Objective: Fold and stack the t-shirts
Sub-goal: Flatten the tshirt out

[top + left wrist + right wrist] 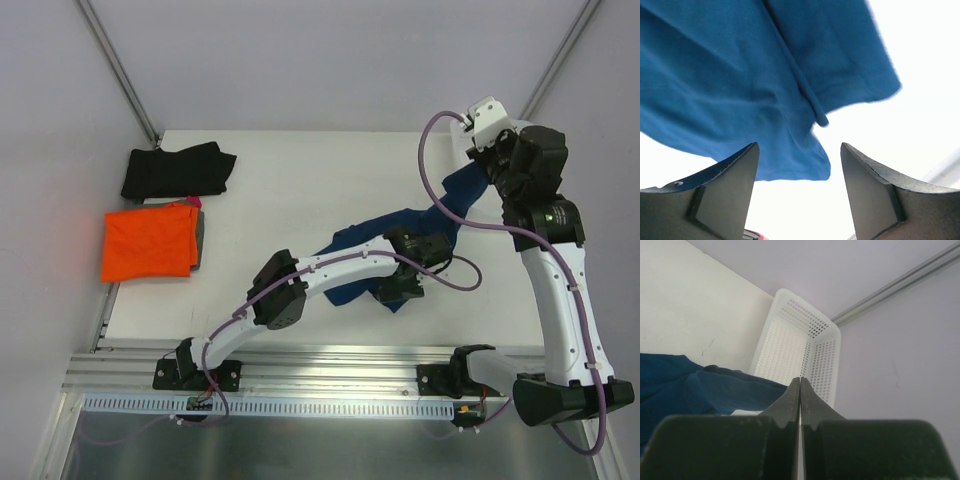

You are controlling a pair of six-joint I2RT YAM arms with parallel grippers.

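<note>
Left gripper is wide open, nothing between the fingers. It's pointing down at the table, and the navy shirt sits just ahead of the fingertips. In the wrist view, the cloth fills the upper left, with a hemmed edge running down toward the gap. It's rumpled, not flat at all. No contact between fingers and cloth as far as I can see.

Right gripper is clamped tight, fingers pressed flat against each other with no gap. The far end of the navy shirt is caught at the tips, held up off the table. The rest of the navy shirt runs off to the left of it. Straight ahead of it is the white basket, standing in the corner by the wall.

From above, the navy shirt stretches in a crumpled strip from the left gripper up toward the right one. The other two are well off to the left of the left arm: the orange shirt is folded into a neat square, and the black shirt is folded just beyond it, with only a small gap between them.
</note>
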